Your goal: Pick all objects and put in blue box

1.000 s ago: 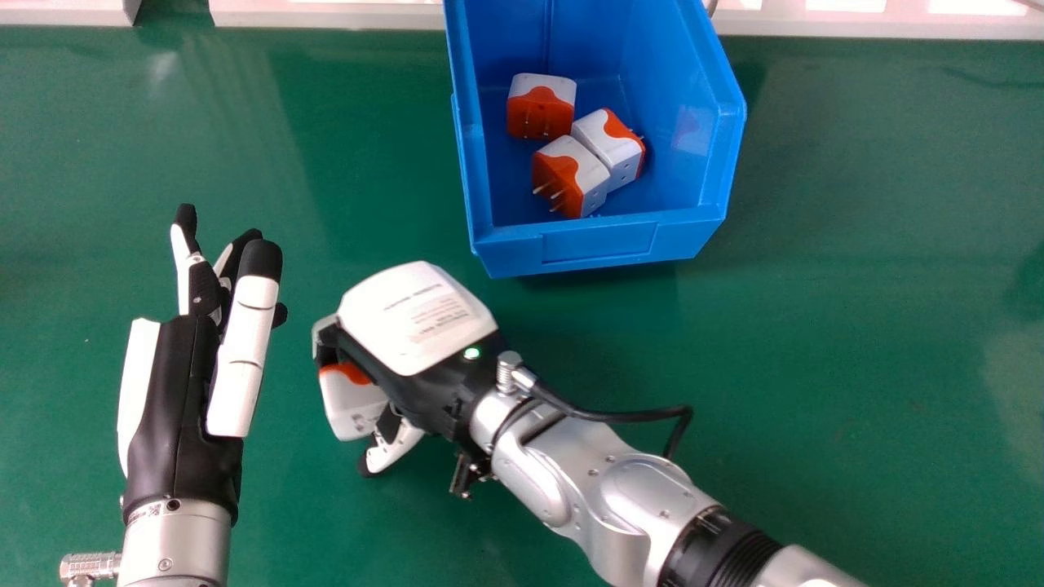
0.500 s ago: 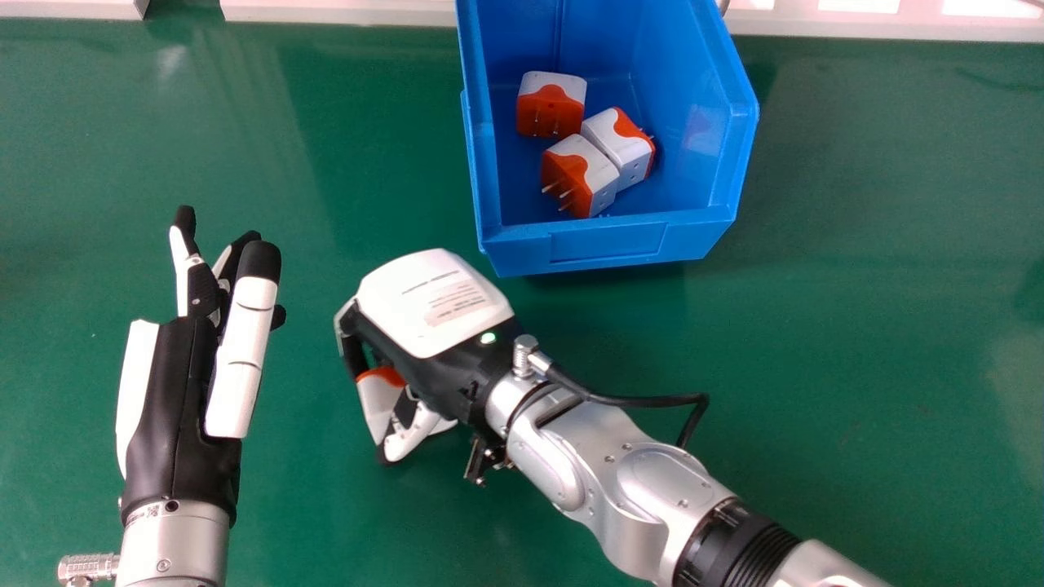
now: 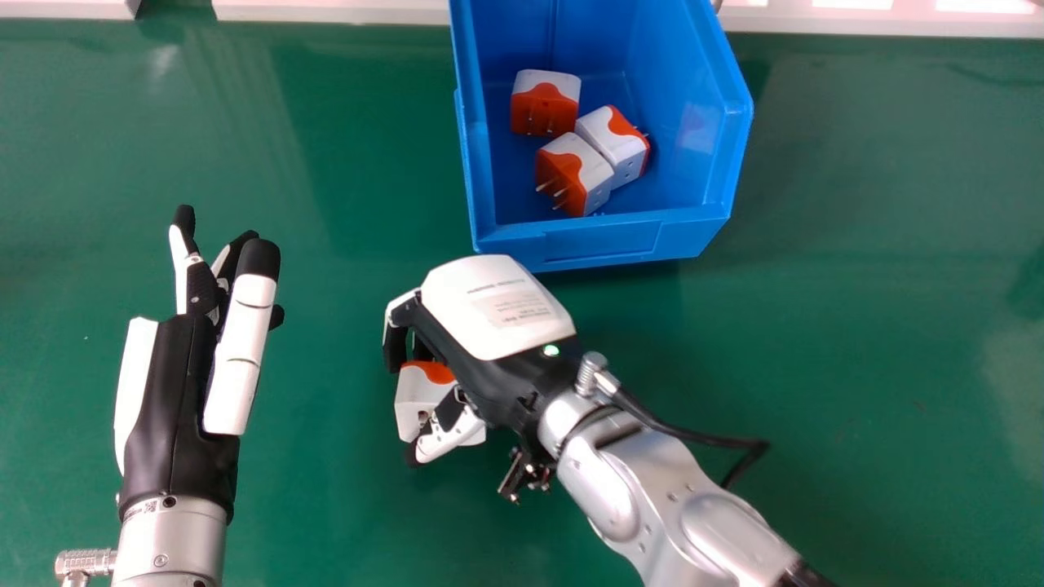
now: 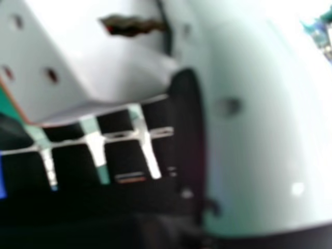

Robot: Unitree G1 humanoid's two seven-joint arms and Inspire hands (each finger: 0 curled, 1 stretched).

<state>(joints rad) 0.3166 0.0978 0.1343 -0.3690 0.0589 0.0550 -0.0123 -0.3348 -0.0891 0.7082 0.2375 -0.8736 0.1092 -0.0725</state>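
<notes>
Head view shows the blue box [image 3: 602,243] holding three orange-and-white plugs [image 3: 589,175], two touching, one just beside them. Outside it, near the front wall, the right hand [image 3: 499,306] has its fingers curled round another plug [image 3: 416,401] over the worktop [image 3: 342,505]; the left hand [image 3: 181,399], at the left, has relaxed, open fingers.

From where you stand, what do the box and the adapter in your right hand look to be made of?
The blue box looks like moulded plastic, slightly glossy: light reflects off its inner wall. The adapter in my right hand seems to be hard plastic, smooth white with an orange part, judging by its crisp edges and even surface.
</notes>
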